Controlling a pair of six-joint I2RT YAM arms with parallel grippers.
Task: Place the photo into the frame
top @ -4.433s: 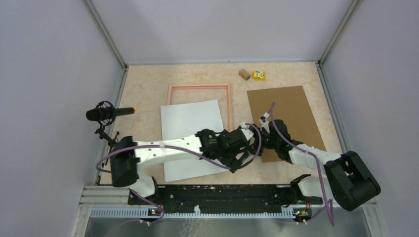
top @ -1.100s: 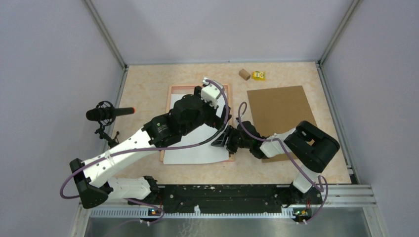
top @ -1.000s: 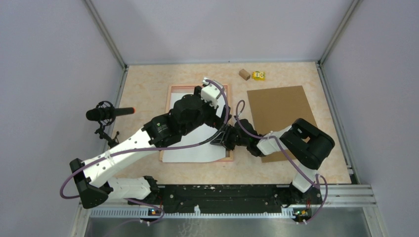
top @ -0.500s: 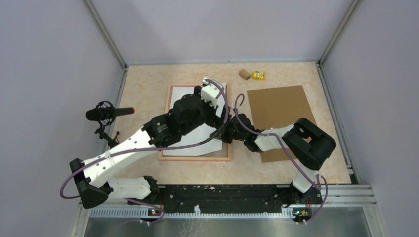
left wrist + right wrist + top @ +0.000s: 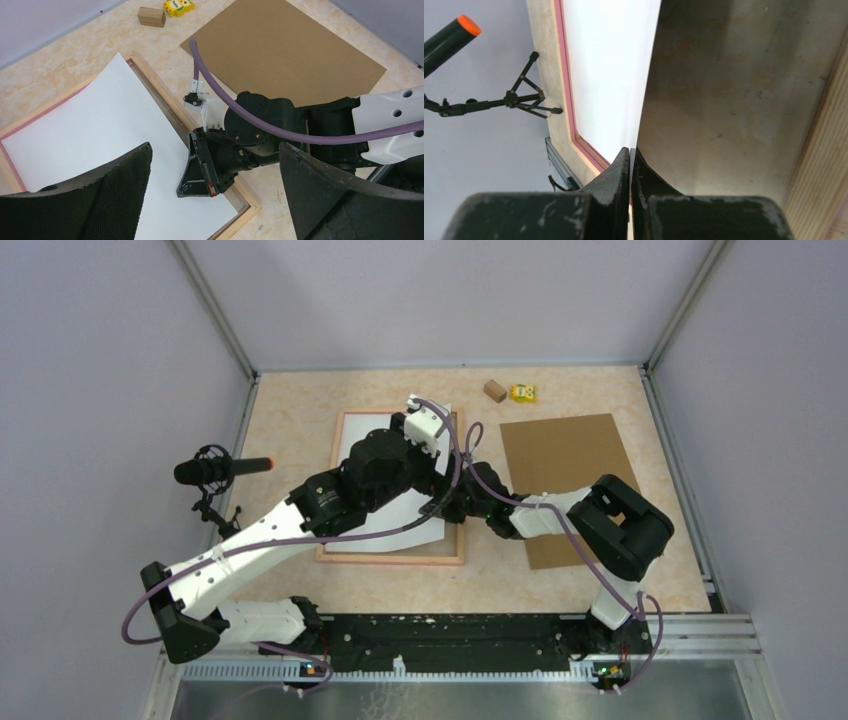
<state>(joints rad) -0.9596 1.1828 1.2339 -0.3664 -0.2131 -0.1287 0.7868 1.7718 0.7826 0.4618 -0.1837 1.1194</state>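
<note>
The photo (image 5: 100,127) lay plain white back up inside the frame (image 5: 390,558), a thin-railed rectangle of pinkish light wood on the mottled beige tabletop (image 5: 290,410). The smooth sheet sat slightly askew, with its right edge lifted off the rail. The right gripper (image 5: 630,150) had its black fingers pinched tight on that thin raised edge. The left gripper (image 5: 215,147) hung above the sheet, its broad, rough-textured fingers spread wide and holding nothing, and a flat brown cardboard backing board (image 5: 575,470) lay beside the frame.
</note>
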